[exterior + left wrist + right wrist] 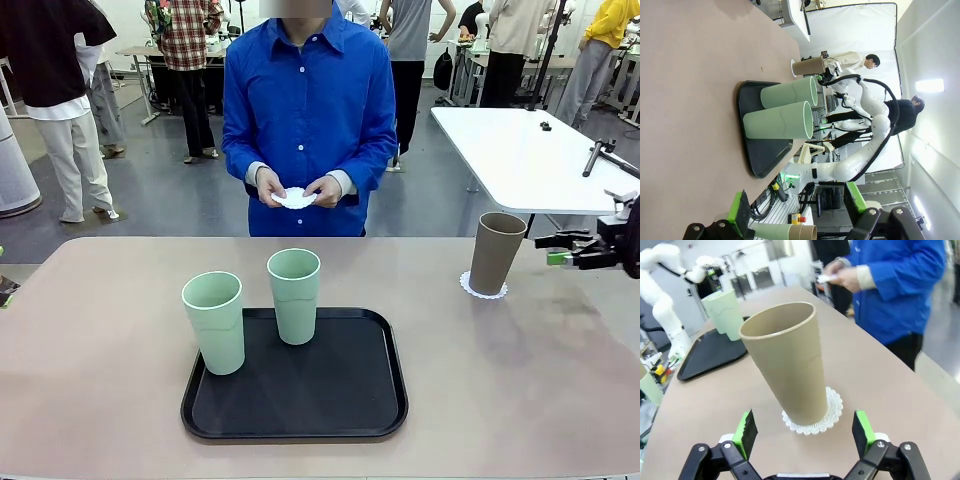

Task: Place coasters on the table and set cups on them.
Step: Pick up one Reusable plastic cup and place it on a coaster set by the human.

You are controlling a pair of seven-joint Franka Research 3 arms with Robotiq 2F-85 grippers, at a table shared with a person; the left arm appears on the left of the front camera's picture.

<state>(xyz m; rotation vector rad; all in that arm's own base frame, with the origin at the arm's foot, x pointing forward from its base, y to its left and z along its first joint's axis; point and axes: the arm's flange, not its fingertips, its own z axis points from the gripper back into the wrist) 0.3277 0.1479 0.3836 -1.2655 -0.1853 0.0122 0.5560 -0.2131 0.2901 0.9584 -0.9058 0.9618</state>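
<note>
Right claw point(804, 432): my jaws stand wide open and empty, facing the tall brown-taupe matte cup point(787, 370).
Brown cup: empty, upright on a white lacy paper coaster point(832, 412) on the beige table point(100, 330).
Mint green cups point(214, 322): two, upright on the black tray point(397, 380); they look empty.
Handling: probably light and stiff; I would take them at mid-wall.
Left claw point(795, 210): open, holding nothing.

Right gripper point(803, 432) black, green pads point(746, 430); right arm point(836, 170) white, cable point(890, 97) apparently black.
</note>
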